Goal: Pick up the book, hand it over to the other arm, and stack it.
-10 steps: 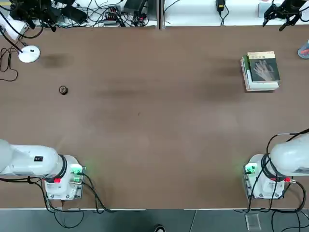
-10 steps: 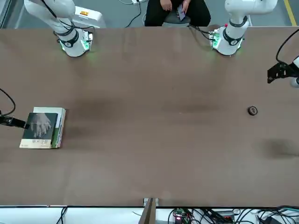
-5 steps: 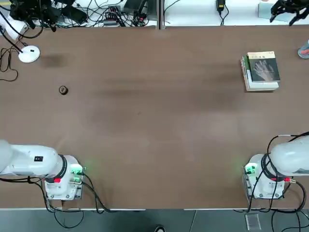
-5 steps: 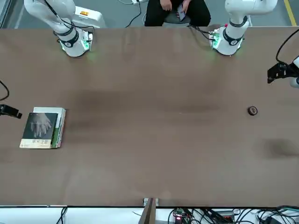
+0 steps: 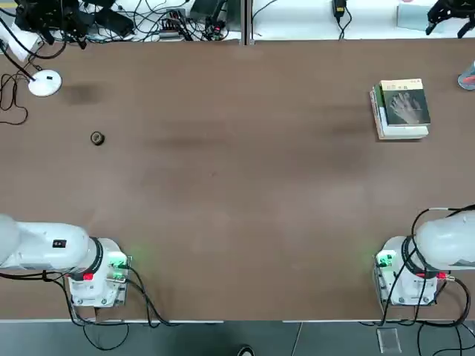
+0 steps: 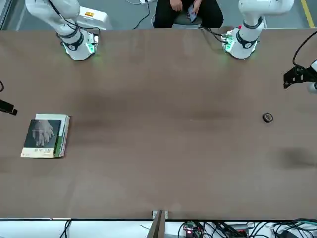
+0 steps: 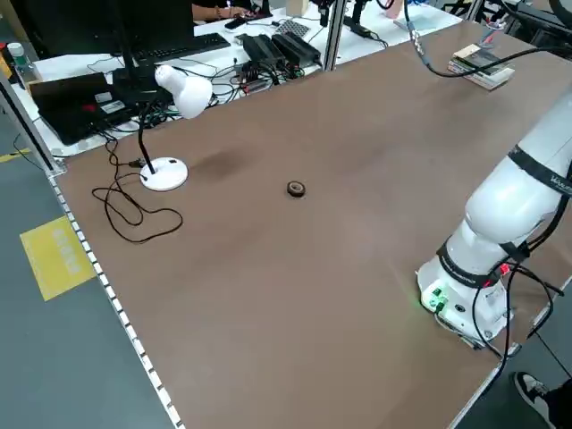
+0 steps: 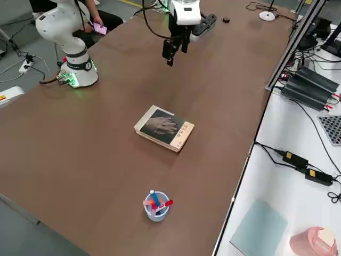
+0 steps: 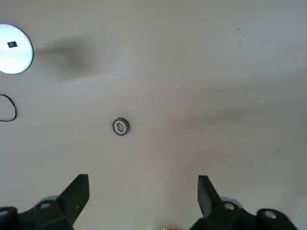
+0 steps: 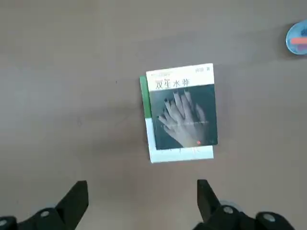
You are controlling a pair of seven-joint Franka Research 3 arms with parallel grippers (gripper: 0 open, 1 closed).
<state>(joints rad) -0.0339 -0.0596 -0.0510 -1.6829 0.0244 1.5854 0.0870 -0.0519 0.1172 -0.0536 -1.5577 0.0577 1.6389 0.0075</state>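
Since the earlier frames our right gripper (image 5: 450,12) has drawn away from the book (image 5: 405,104), fingers spread and empty. Unmoved, the book lies atop the green-and-white book (image 5: 401,132) on the table (image 5: 237,185). Our left gripper (image 6: 298,77) hangs released over the small ring (image 6: 268,117).

On the table (image 5: 237,193) seen from overhead, the book (image 5: 406,103) lies on top of a thicker book (image 5: 380,119) at about two o'clock. A small ring (image 5: 97,138) sits at ten o'clock, with a lamp base (image 5: 44,83) beyond it toward the far left corner. A pen cup (image 8: 156,205) stands at the book's three o'clock, near the table's right edge.
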